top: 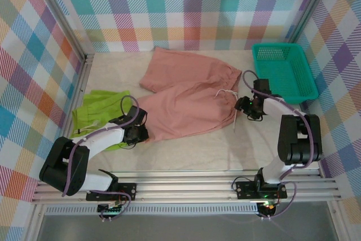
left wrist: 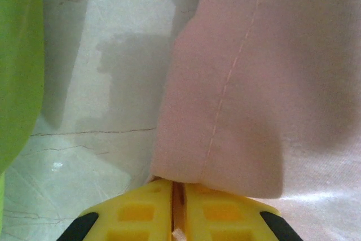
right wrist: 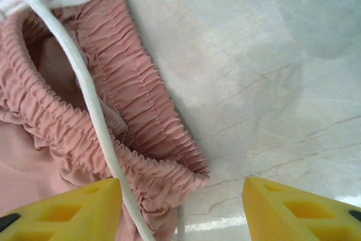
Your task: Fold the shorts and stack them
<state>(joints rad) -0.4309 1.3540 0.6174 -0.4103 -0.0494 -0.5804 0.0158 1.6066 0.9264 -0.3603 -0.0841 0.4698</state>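
Observation:
The salmon pink shorts [top: 189, 97] lie spread across the middle of the table, waistband to the right with a white drawstring [top: 228, 92]. My left gripper [top: 137, 134] is shut on the hem corner of the pink shorts [left wrist: 237, 111], with cloth pinched between its yellow fingers [left wrist: 135, 213]. My right gripper [top: 246, 107] stands open at the waistband corner [right wrist: 146, 139], and the drawstring [right wrist: 84, 88] runs past its left finger [right wrist: 67, 210]. The lime green shorts [top: 100, 111] lie crumpled at the left, beside my left arm, and show as a green edge [left wrist: 20, 66].
A teal mesh basket [top: 284, 71] stands at the back right, close to my right arm. The pale marbled table top [right wrist: 271, 71] is bare right of the waistband. Plaid walls enclose the table, with a metal rail [top: 186, 187] along the near edge.

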